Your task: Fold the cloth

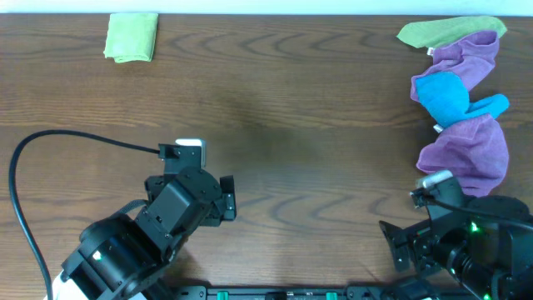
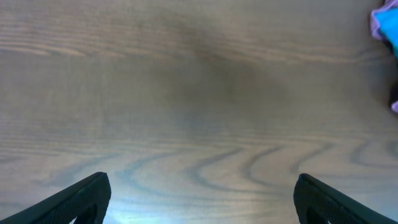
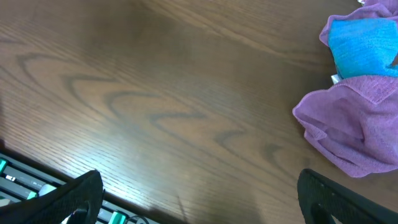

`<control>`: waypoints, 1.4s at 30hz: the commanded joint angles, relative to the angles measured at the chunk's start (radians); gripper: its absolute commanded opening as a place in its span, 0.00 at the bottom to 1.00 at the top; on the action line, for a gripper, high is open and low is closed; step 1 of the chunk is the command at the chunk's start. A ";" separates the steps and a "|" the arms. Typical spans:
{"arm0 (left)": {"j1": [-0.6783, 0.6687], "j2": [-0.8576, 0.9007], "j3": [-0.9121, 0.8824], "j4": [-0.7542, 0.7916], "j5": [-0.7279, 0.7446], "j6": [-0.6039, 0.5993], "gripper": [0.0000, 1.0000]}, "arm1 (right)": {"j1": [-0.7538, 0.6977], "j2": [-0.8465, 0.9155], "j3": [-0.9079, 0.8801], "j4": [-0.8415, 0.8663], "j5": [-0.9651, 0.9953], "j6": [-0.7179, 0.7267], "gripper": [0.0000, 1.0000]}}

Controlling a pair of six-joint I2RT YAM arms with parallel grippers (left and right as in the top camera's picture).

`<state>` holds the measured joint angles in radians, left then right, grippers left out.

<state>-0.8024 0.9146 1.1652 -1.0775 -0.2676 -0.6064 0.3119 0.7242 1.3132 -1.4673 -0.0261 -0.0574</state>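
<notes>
As the overhead view shows it, the cloth [image 1: 132, 37] lies folded into a compact rectangle at the far left of the table [image 1: 291, 125], well apart from both arms. The left gripper [image 1: 229, 198] hangs over bare wood at the near left, fingers spread and empty. The right gripper [image 1: 402, 218] sits at the near right, likewise spread and empty, near the nearer purple cloth [image 1: 470, 154]. A pile lies along the right edge: a yellower green cloth [image 1: 450, 32] farthest, then a second purple cloth [image 1: 466, 54] and a blue cloth [image 1: 454, 96].

Left wrist view: both fingers [image 2: 81, 199] stand wide apart in the lower corners with only wood grain between them. A sliver of blue shows at the right border.

Right wrist view: the fingers [image 3: 74, 196] stand wide apart, gripping nothing. The purple and blue cloths lie to the right, clear of the fingers.
</notes>
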 commanded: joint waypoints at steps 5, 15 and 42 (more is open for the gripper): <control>-0.002 -0.005 0.003 -0.014 -0.172 0.008 0.95 | 0.010 -0.004 -0.005 0.001 -0.001 0.019 0.99; 0.056 0.011 -0.012 0.047 -0.459 0.008 0.95 | 0.010 -0.004 -0.005 0.001 -0.001 0.019 0.99; 0.816 -0.247 -0.594 0.659 0.294 0.585 0.95 | 0.010 -0.004 -0.005 0.001 -0.001 0.019 0.99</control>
<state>-0.0181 0.7189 0.6273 -0.4416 -0.0559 -0.0658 0.3119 0.7242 1.3121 -1.4685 -0.0261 -0.0544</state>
